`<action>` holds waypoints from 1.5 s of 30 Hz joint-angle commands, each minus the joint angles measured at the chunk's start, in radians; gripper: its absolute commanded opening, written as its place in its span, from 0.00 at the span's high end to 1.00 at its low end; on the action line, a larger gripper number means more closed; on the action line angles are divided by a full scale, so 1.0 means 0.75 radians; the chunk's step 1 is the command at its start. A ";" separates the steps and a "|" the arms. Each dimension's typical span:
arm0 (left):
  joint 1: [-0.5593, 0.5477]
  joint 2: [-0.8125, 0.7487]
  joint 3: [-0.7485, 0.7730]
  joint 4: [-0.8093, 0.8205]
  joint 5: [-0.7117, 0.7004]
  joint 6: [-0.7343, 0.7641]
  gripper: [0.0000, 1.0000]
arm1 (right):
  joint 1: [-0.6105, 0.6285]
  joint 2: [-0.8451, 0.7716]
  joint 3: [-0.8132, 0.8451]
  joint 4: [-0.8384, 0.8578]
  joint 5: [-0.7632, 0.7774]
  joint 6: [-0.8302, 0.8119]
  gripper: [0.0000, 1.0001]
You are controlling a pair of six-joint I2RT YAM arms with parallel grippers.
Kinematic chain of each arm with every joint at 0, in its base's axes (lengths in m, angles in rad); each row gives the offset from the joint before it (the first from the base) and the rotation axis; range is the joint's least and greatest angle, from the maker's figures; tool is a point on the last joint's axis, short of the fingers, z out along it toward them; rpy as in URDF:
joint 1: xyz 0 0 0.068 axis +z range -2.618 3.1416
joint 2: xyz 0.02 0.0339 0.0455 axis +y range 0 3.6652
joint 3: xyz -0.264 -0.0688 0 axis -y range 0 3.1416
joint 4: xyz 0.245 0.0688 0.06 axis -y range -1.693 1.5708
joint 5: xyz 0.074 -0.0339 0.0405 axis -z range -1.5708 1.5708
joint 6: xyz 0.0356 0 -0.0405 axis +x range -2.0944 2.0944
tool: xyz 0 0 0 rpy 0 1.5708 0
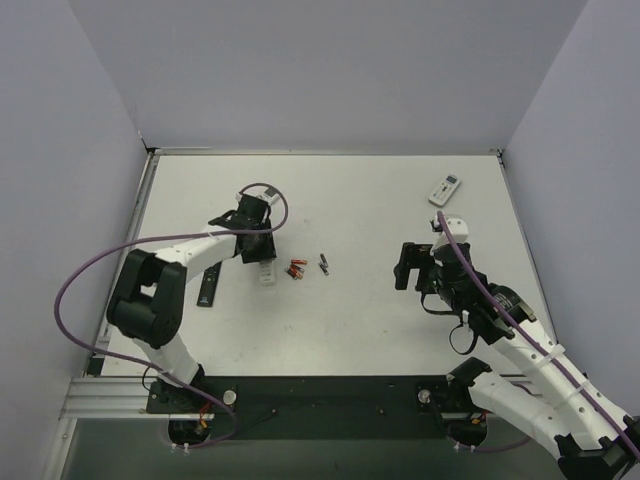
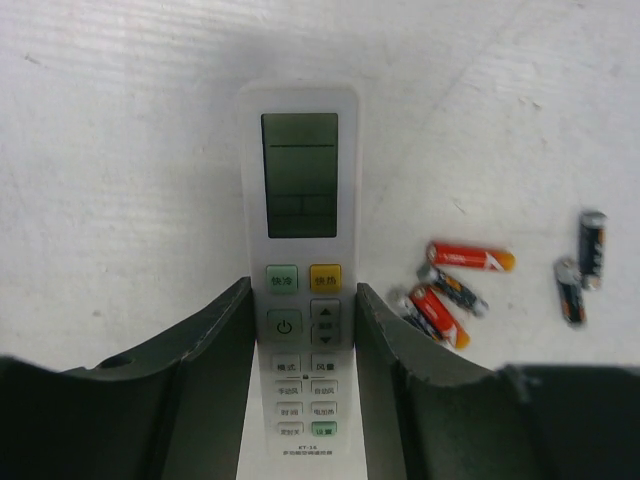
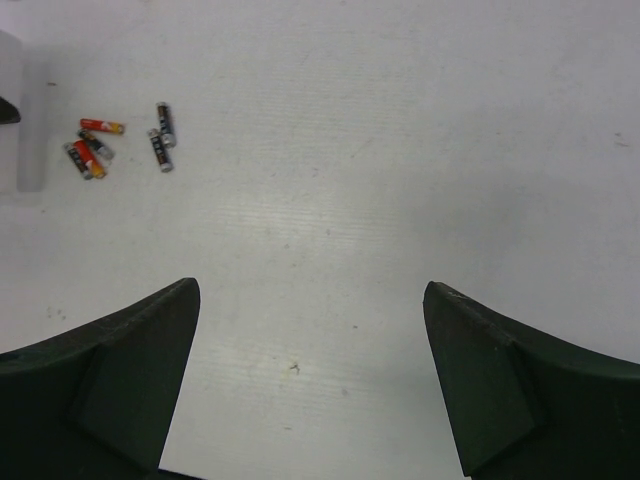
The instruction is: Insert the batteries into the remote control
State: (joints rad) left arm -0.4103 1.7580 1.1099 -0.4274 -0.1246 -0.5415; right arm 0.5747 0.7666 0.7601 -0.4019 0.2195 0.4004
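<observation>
Nearest us, a black remote point(image 1: 207, 288) lies just left of the white remote control point(image 2: 300, 230). The left claw point(image 2: 302, 290) is clamped on the remote control's sides. Its keypad faces up, so the battery bay is underneath and we cannot tell what it holds. Just right of it the batteries point(image 2: 470, 258) lie loose on the table point(image 1: 380, 330). We judge no cell loaded yet. Well right, the right claw point(image 3: 310, 288) gapes, holding nothing. Farthest back-right is a second white remote point(image 1: 445, 190).

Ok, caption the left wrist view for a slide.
Left gripper straddling the face-up white remote, with loose batteries lying beside it.
</observation>
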 commanded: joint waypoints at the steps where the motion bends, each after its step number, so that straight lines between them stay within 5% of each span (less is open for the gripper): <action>1: 0.027 -0.317 -0.121 0.250 0.231 -0.061 1.00 | -0.007 0.019 -0.023 0.202 -0.331 0.022 0.13; 8: 0.026 -0.642 -0.443 0.866 0.630 -0.335 1.00 | 0.001 0.147 -0.103 0.646 -0.759 0.215 0.13; 16: -0.034 -0.767 -0.713 1.608 0.782 -0.826 1.00 | 0.040 0.324 -0.128 1.141 -1.059 0.409 0.13; 26: -0.134 -0.798 -0.752 1.983 0.747 -1.010 1.00 | 0.113 0.571 -0.054 1.487 -1.246 0.589 0.13; 34: -0.175 -0.777 -0.809 2.114 0.704 -1.029 1.00 | 0.144 0.677 -0.003 1.749 -1.395 0.708 0.25; 38: -0.183 -0.743 -0.834 2.228 0.704 -1.078 1.00 | 0.146 0.708 0.001 1.828 -1.416 0.744 0.45; 41: -0.183 -0.751 -0.846 2.239 0.704 -1.072 1.00 | 0.146 0.704 -0.001 1.804 -1.426 0.732 0.73; 42: -0.183 -0.759 -0.848 2.206 0.698 -1.060 0.96 | 0.144 0.700 -0.001 1.782 -1.428 0.714 0.88; 45: -0.173 -0.812 -0.862 2.078 0.684 -1.006 0.69 | 0.142 0.647 0.019 1.537 -1.399 0.551 1.00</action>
State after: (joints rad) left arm -0.5423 1.2041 0.4694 1.1332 0.4118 -1.3212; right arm 0.6807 1.2991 0.7265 0.8398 -0.8230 0.9565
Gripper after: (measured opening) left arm 0.494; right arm 0.339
